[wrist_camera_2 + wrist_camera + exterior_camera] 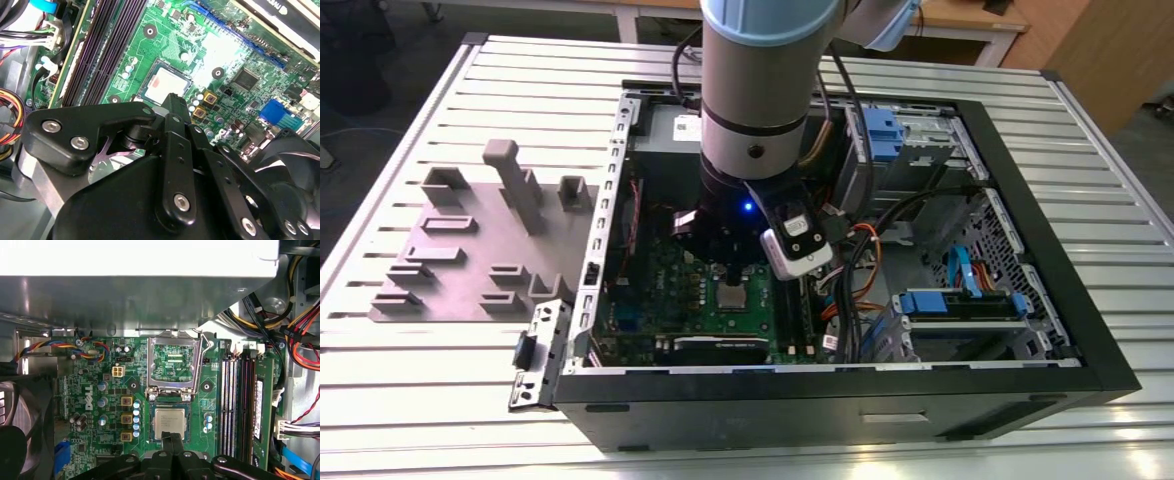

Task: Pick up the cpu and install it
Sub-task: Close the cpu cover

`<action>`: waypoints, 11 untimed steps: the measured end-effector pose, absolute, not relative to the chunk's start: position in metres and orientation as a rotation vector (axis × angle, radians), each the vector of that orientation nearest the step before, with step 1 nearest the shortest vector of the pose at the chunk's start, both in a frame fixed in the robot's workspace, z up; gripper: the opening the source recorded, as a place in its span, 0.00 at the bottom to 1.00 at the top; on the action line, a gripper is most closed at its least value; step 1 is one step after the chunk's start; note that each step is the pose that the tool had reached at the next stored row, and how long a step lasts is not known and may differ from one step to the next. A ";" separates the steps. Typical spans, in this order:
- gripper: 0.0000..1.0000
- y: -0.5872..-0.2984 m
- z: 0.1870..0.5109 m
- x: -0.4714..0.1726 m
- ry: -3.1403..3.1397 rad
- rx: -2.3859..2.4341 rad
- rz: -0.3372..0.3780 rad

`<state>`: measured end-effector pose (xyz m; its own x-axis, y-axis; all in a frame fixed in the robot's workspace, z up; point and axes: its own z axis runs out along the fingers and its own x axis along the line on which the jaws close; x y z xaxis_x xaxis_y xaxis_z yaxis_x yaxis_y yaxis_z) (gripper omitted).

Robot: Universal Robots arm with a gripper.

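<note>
Silvery cpu (169, 423) sits flat in its socket on the mobo (112, 390), socket frame (150, 362) flipped open, my end effector (172, 437) pinched closed w/ nothing held, tip at chip's edge; install step, I'd say seating needs chip square.

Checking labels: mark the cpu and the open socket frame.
cpu (169, 422): first wrist view, middle of its metal top.
socket frame (167, 390): first wrist view, bar nearest the cpu.
</note>
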<state>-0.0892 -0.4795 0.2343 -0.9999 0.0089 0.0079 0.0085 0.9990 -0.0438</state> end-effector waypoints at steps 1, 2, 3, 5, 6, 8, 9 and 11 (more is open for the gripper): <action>0.11 -0.480 0.234 -0.089 -3.133 -0.014 0.070; 0.11 -0.480 0.234 -0.089 -3.133 -0.014 0.071; 0.11 -0.480 0.234 -0.089 -3.133 -0.014 0.072; 0.11 -0.480 0.234 -0.089 -3.133 -0.014 0.074; 0.11 -0.480 0.234 -0.089 -3.133 -0.014 0.075; 0.11 -0.480 0.234 -0.089 -3.133 -0.014 0.077; 0.11 -0.480 0.234 -0.089 -3.132 -0.014 0.078; 0.11 -0.480 0.234 -0.089 -3.132 -0.014 0.080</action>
<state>-0.0892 -0.4795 0.2343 -0.9999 0.0089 0.0079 0.0085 0.9987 -0.0510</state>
